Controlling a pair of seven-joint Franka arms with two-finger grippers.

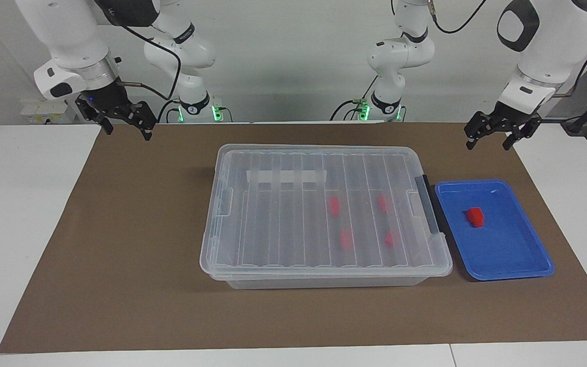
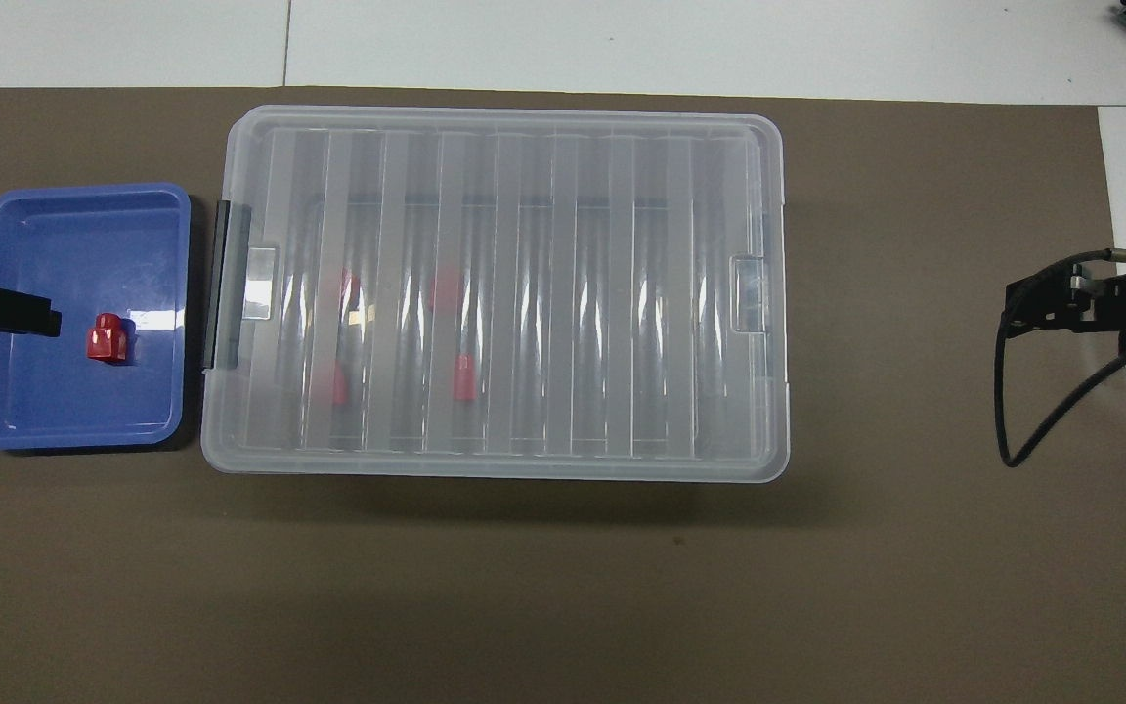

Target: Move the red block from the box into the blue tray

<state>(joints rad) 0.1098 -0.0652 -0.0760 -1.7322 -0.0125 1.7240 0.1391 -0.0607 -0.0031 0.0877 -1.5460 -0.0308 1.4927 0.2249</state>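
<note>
A small bright red block rests alone on the floor of the shallow blue tray, which lies just beside the box at the left arm's end of the table. The clear plastic box sits mid-table with its ribbed lid closed; four more red blocks show through it.

White table with a brown mat covering most of it. On the mat: clear box mid-frame, lid on, and blue tray just beside it, center-right of the facing view.
</note>
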